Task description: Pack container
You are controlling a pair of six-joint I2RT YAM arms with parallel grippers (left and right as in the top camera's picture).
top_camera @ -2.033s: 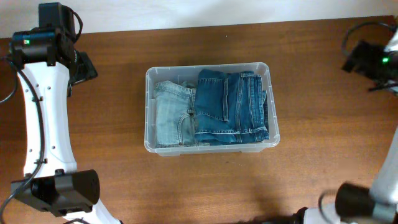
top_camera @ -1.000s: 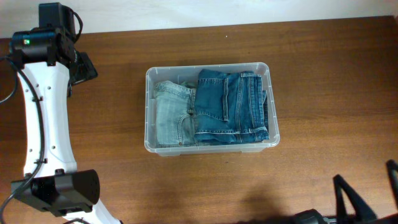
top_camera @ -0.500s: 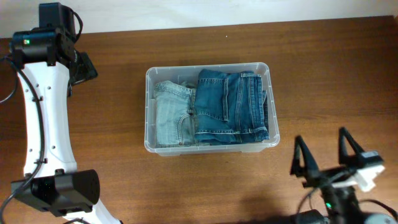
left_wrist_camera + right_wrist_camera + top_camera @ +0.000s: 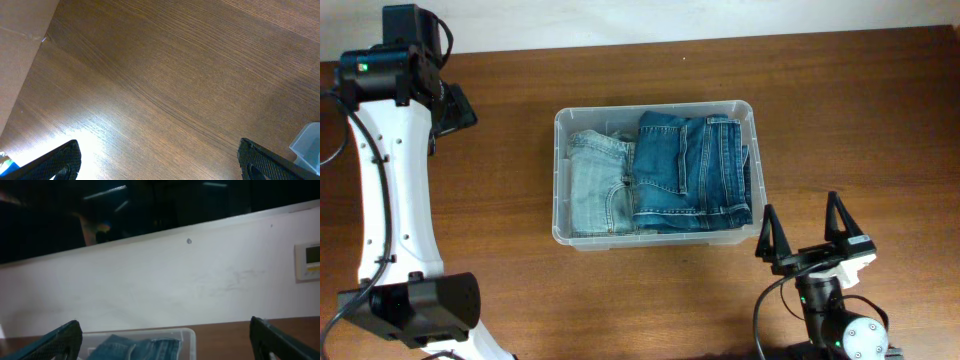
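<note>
The container (image 4: 560, 122) is a clear plastic bin in the middle of the wooden table. It holds folded light-blue jeans (image 4: 595, 185) on its left and folded dark-blue jeans (image 4: 690, 170) on its right. My right gripper (image 4: 803, 228) is open and empty just off the bin's front right corner, its fingers pointing toward the bin. In the right wrist view the bin's rim (image 4: 189, 331) and the jeans (image 4: 125, 347) show between the spread fingers of that gripper (image 4: 170, 342). My left gripper (image 4: 460, 108) is open and empty (image 4: 160, 162) far left of the bin, over bare wood.
A white wall (image 4: 165, 285) runs behind the table's far edge, with a wall panel (image 4: 307, 260) at the right. In the left wrist view a corner of the bin (image 4: 307, 142) shows at the right and a beige surface (image 4: 20, 45) beyond the table's edge at the left.
My right arm has swung from the far right corner down to the front of the table, coming to rest by the bin's front right corner, gripper open. The left arm has not moved.
</note>
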